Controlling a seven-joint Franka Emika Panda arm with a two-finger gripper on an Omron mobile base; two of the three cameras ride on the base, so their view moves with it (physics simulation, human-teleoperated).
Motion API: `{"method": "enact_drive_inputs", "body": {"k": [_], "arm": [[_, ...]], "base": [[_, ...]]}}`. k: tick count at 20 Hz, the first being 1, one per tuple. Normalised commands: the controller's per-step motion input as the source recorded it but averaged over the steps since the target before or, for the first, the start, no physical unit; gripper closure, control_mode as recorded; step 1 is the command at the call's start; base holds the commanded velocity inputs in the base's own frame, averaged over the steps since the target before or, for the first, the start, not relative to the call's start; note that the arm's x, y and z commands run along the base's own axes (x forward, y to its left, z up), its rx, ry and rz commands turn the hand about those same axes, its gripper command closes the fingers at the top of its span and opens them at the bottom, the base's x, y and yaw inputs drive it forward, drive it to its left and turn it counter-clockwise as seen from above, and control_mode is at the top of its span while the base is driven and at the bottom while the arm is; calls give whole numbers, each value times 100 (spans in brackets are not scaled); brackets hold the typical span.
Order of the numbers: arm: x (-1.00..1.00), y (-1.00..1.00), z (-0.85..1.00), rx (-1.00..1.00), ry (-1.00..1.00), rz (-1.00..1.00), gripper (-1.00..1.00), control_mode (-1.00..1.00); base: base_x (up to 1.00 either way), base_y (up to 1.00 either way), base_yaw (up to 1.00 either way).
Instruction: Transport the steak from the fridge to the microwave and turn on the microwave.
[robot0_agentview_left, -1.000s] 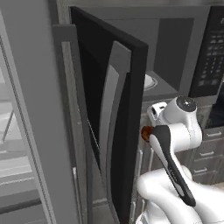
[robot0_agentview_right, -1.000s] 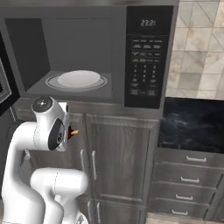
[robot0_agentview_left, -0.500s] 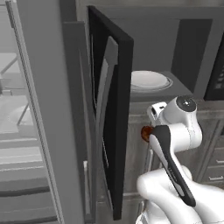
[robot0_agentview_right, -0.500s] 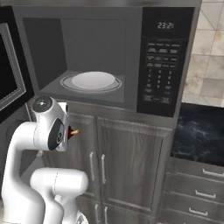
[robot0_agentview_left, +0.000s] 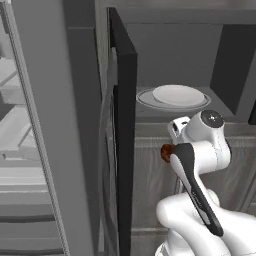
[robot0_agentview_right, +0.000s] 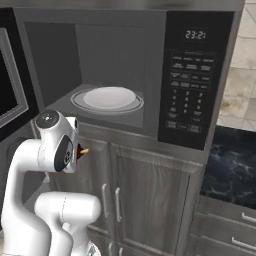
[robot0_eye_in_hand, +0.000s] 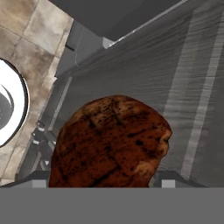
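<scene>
The glossy reddish-brown steak (robot0_eye_in_hand: 109, 142) is out of the tall grey fridge (robot0_agentview_left: 47, 125) and clamped in the tool (robot0_eye_in_hand: 105, 177), jaws spread wide around it, so the fetching half looks done. The tool hangs low, in front of the grey-brown wood cabinet doors (robot0_agentview_right: 145, 195). Above and ahead of it the black built-in microwave (robot0_agentview_right: 195, 75) stands with its door (robot0_agentview_left: 124, 145) swung open (white plate on the round glass turntable (robot0_agentview_right: 107, 99)). Left, by my judgement: lifting the steak onto the plate, letting go, shutting the door, starting it.

A kitchen is shown: a built-in microwave (robot0_agentview_right: 150, 75) is set above grey-brown wood cabinets (robot0_agentview_right: 150, 200), beside a dark stone counter (robot0_agentview_right: 232, 160), a tiled wall (robot0_agentview_right: 242, 75) and a fridge (robot0_agentview_left: 45, 125).
</scene>
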Motion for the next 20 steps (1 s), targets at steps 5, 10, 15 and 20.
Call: {"method": "enact_drive_inputs", "body": {"k": [5, 10, 15, 20], "arm": [[0, 0, 0, 0, 0, 0, 100, 100], [-6, -10, 5, 0, -13, -1, 100, -100], [-5, -7, 20, 0, -31, -8, 100, -100], [-11, 0, 37, -6, -38, -10, 100, -100]], "base": [[-1, -36, 8], [-14, -21, 0], [0, 0, 0], [0, 0, 0]]}}
